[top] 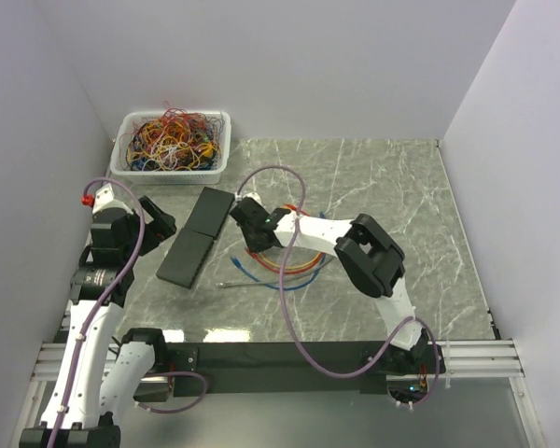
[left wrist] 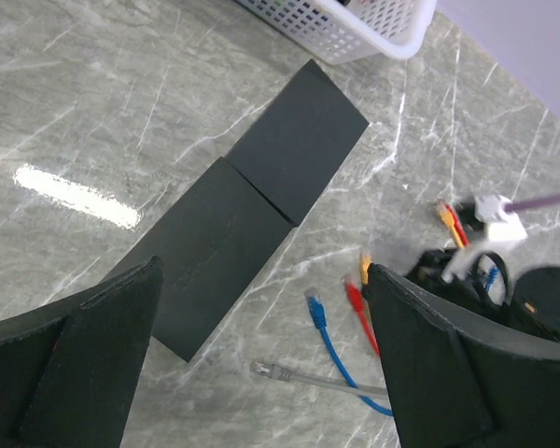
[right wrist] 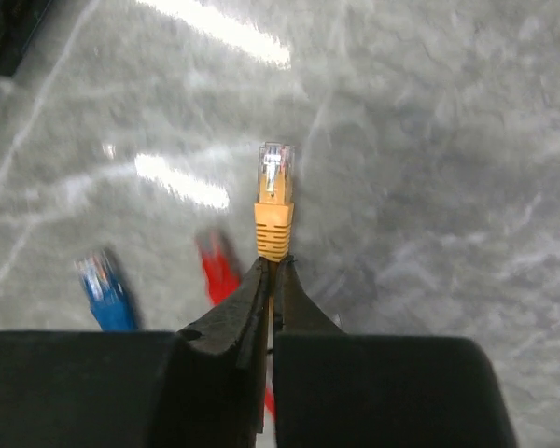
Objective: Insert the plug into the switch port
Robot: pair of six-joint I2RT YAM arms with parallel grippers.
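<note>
Grasp step appears complete: the right gripper (right wrist: 273,266) is clamped just behind the orange plug (right wrist: 273,201), held over the table (top: 401,205) near the black switch (top: 196,238), while the left gripper (top: 159,222) stands open; next, align the plug with a port.

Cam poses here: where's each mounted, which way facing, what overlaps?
Top external: above and behind the bases, looking down on the table; left arm and right arm both show.
Left wrist: on the left arm, angled down at the black switch boxes; its open jaws frame the bottom.
Right wrist: low over the marble, looking along its shut jaws pinching the orange plug.
Shared: both wrist views catch the blue plug and red plug.
</note>
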